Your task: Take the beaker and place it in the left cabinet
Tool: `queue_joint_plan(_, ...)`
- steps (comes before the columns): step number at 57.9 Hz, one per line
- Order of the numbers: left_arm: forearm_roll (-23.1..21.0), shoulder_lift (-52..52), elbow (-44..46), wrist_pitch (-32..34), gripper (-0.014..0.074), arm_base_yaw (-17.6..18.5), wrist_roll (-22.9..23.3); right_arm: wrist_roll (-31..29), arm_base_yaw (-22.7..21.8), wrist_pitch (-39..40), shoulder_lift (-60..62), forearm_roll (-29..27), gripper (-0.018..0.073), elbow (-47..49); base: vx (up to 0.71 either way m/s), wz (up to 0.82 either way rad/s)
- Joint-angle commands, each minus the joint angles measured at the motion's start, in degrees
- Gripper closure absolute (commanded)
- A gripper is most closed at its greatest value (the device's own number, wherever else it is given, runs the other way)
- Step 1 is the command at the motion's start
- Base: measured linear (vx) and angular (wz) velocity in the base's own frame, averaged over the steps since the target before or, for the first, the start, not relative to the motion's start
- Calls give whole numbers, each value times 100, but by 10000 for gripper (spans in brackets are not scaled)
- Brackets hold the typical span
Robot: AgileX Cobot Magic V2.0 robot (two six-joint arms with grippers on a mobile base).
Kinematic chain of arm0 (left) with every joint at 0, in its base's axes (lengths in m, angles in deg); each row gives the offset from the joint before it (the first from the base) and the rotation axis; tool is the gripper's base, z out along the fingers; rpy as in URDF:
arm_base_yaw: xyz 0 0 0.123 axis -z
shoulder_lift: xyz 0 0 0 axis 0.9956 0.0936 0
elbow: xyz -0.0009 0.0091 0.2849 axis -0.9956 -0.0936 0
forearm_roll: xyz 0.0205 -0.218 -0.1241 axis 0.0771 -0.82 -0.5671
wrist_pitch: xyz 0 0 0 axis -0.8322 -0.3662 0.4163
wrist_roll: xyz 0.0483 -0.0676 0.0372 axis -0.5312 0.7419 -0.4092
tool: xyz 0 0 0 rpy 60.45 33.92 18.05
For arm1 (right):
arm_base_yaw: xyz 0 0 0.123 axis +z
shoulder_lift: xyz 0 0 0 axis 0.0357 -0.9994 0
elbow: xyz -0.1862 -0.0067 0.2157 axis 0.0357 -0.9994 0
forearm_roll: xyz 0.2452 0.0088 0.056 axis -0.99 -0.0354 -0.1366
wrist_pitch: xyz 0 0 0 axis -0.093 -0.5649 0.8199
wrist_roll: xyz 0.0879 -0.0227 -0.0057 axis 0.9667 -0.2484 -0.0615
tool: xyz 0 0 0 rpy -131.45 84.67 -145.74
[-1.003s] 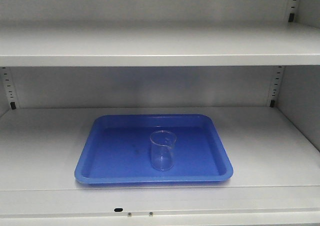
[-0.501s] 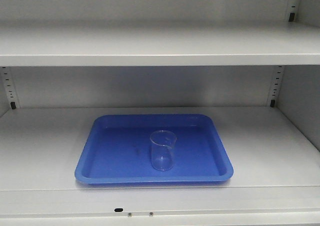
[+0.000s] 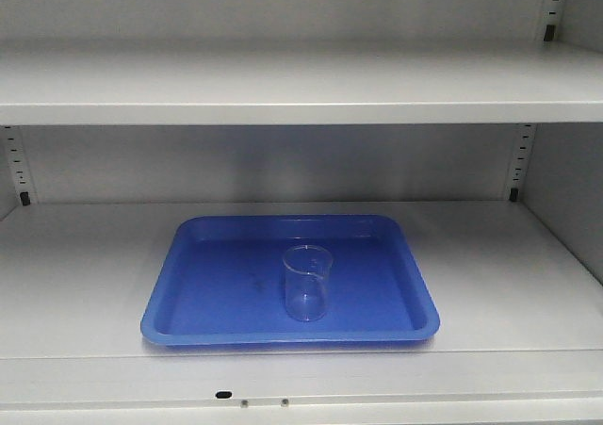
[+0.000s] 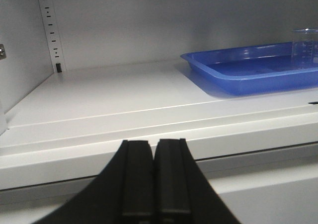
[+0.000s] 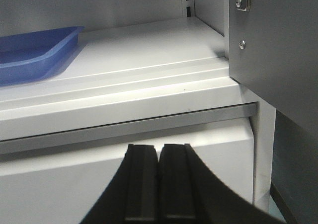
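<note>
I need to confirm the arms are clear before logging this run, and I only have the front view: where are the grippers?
Observer: Neither is over the shelf. The left gripper sits below the shelf's front edge, fingers pressed together, empty.
Operator: And the right?
Observer: The right gripper is likewise low, closed on nothing, near the cabinet right corner.
Operator: Beaker touched?
Observer: No. From the left wrist, the beaker stands upright in the blue tray, far right of that gripper.
</note>
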Motion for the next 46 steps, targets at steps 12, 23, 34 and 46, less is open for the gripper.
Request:
queue_joint_plan(12, -42, -102, -93, 480, 595, 6, 19, -35, -29, 438, 90, 68, 568, -35, 0, 0)
queue_joint_plan(23, -42, -102, -93, 480, 595, 6, 19, -35, -29, 438, 90, 68, 568, -35, 0, 0)
queue_joint_plan(34, -42, -102, -93, 480, 595, 6, 19, -35, -29, 438, 90, 68, 568, -35, 0, 0)
queue_joint_plan(46, -42, -102, -93, 480, 595, 6, 19, -35, -29, 438, 90, 68, 568, -35, 0, 0)
